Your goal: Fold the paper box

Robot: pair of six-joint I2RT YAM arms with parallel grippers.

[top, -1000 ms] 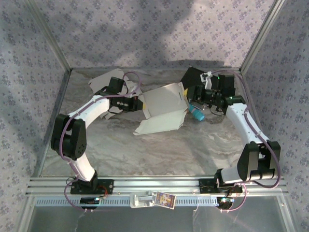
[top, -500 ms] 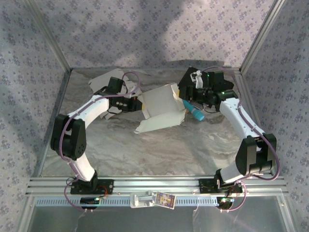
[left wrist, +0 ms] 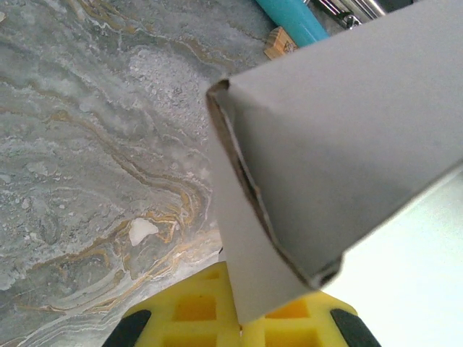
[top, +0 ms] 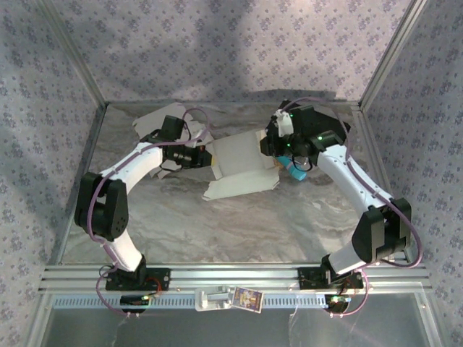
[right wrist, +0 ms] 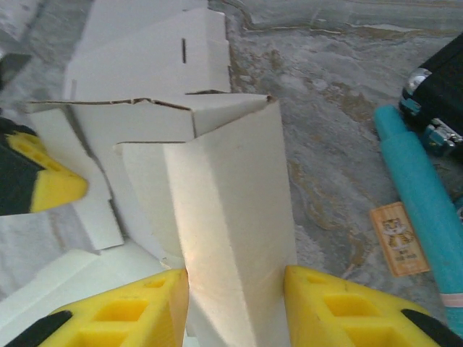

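The white paper box (top: 242, 165) lies half-folded in the middle back of the marble table. My left gripper (top: 205, 155) is at its left edge, its yellow pads (left wrist: 195, 318) shut on a thin flap of the paper box (left wrist: 347, 137). My right gripper (top: 278, 148) is at the right edge, where the box's (right wrist: 217, 144) doubled-over side wall stands upright. Both yellow pads (right wrist: 340, 303) stand apart on either side of that wall. One left finger (right wrist: 43, 181) shows beyond the box in the right wrist view.
A teal pen (top: 295, 172) and a small wooden tag (right wrist: 394, 238) lie just right of the box, by a black object (right wrist: 441, 87). Another flat cardboard sheet (top: 148, 123) lies at the back left. Enclosure walls ring the table.
My right arm has swung left toward the box. The box looks much as before. The left gripper has kept its hold in place.
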